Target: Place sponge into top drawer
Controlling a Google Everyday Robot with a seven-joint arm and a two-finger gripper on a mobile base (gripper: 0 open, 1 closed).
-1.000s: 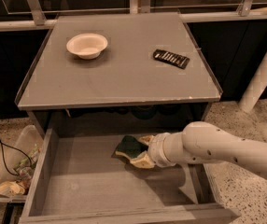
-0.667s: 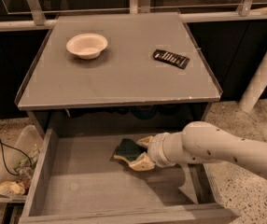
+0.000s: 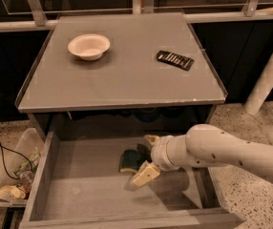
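The top drawer [image 3: 79, 190] is pulled out wide below the grey cabinet top. The sponge [image 3: 129, 160], dark green face over pale yellow foam, lies on the drawer floor near the middle. My gripper [image 3: 142, 159] reaches into the drawer from the right. Its fingers are spread open, one above and one below the sponge's right end. The lower finger [image 3: 144, 174] stands clear of the sponge. The white arm [image 3: 222, 151] crosses over the drawer's right wall.
A white bowl [image 3: 89, 46] and a flat black ribbed packet [image 3: 174, 59] sit on the cabinet top [image 3: 127, 80]. A bag of rubbish [image 3: 12, 187] and a black cable lie on the floor at the left. A white post [image 3: 270, 75] stands at the right.
The gripper's fingers have spread apart and the sponge has dropped a little onto the drawer floor. The arm has barely moved.
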